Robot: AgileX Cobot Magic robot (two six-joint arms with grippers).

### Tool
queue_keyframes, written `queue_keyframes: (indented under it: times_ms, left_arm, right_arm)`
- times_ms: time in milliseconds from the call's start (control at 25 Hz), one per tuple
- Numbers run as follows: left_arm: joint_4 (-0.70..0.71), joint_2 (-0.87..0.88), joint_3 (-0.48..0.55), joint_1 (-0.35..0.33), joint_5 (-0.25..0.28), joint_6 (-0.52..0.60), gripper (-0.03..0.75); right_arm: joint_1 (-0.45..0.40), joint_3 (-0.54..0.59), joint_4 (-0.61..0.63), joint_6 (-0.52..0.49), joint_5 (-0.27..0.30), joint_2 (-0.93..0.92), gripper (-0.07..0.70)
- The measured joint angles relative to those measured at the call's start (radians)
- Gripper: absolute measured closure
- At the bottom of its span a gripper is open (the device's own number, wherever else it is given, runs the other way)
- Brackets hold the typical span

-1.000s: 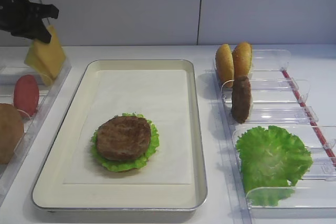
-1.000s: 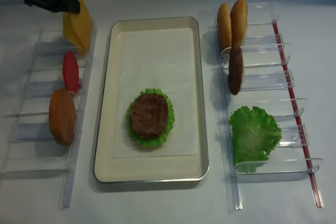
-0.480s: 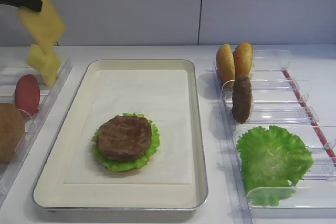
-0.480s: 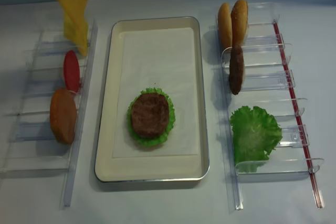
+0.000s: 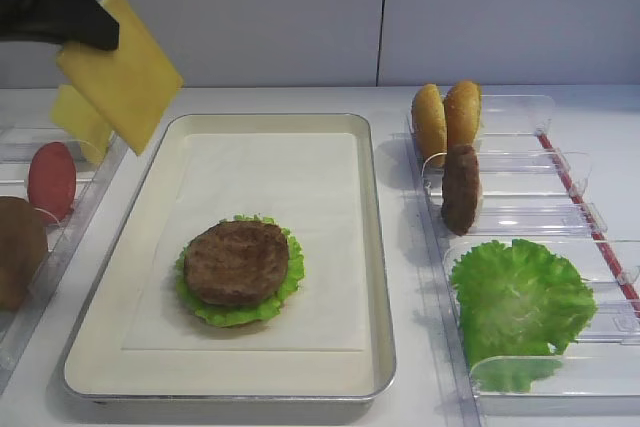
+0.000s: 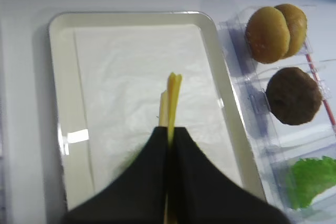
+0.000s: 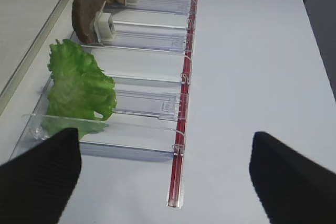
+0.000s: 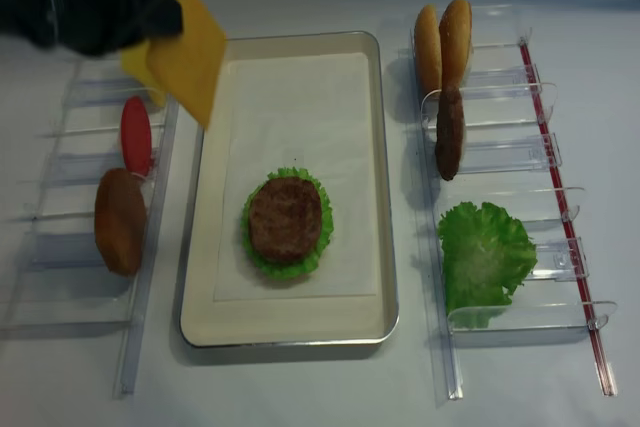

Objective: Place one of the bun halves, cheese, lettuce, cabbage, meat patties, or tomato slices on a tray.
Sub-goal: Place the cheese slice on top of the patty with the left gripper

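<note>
Left gripper (image 6: 169,137), clamped on the cheese (image 5: 120,83), is now carrying it from above the left bins toward the tray (image 5: 370,247), hanging over its far-left edge.

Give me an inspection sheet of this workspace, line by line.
Surface: white table, no spills seen.
Job's things: tray holds a patty on lettuce; cheese hangs over the tray's left rim.
Clutter: side bins with buns, patty, lettuce, tomato, a paler slice.
Grippers: left gripper shut on the cheese; right gripper open, empty.
Cables: nothing seen.
Surroundings: plain white wall.
</note>
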Motion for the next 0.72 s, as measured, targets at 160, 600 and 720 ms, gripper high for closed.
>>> queue_keyframes:
  times_ms: [160, 600, 720]
  left_arm:
    - [-0.087, -0.074, 0.145, -0.087, -0.113, -0.025, 0.711]
    - [-0.540, -0.097, 0.490, -0.285, -0.505, 0.044, 0.711]
    - [-0.620, -0.097, 0.549, -0.323, -0.602, 0.047, 0.711]
  right_arm:
    - [0.000, 0.000, 0.000, 0.000, 0.000, 0.000, -0.016]
    - [0.000, 0.000, -0.002, 0.000, 0.000, 0.000, -0.016]
    - [0.000, 0.000, -0.002, 0.000, 0.000, 0.000, -0.016]
